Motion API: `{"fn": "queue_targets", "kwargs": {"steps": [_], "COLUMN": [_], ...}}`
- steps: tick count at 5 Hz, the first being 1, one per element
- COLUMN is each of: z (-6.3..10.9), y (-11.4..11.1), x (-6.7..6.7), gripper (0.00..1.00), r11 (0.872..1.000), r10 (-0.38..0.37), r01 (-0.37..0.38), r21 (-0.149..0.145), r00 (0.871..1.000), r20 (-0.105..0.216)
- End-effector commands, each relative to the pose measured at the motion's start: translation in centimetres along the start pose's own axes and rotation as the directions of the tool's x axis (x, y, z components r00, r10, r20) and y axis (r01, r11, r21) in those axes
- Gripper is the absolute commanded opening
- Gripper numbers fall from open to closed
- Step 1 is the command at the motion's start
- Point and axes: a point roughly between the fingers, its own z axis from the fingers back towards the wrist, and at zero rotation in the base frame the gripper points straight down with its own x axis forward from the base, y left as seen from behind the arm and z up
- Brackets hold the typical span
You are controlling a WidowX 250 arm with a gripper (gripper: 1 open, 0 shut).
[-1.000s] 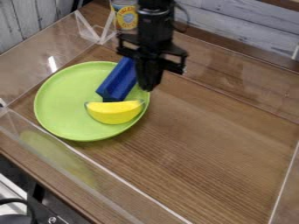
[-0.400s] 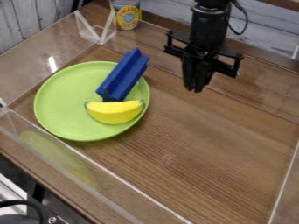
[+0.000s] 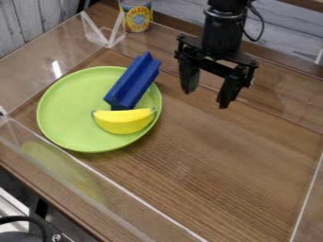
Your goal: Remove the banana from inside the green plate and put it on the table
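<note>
The yellow banana (image 3: 124,120) lies inside the green plate (image 3: 57,128) near its right rim, on the left half of the table (image 3: 228,170). My black gripper (image 3: 210,91) hangs over bare wood to the right of the plate, pointing down. It is open, its fingers (image 3: 190,80) spread wide with nothing between them. It is apart from both the banana and the plate.
A long blue block (image 3: 132,80) leans across the plate's upper right rim, just behind the banana. A yellow can (image 3: 136,14) stands at the back. Clear acrylic walls (image 3: 51,184) border the tabletop.
The gripper moved right, from over the plate's right side to over the bare wood, then went from shut to open. Banana and blue block have not moved.
</note>
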Motion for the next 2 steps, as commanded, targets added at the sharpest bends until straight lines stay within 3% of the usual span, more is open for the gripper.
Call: {"fn": "queue_targets", "kwargs": {"steps": [1, 2], "z": [1.26, 1.05], "y": [0.87, 1.36], "x": [0.53, 0.48], "gripper": [1.00, 1.00], "r11": [1.000, 1.000], "r10": [-0.004, -0.011], "r01": [0.004, 0.010], "r21": [0.010, 0.018], "r00": [0.999, 1.000], "r20": [0.040, 0.029]}}
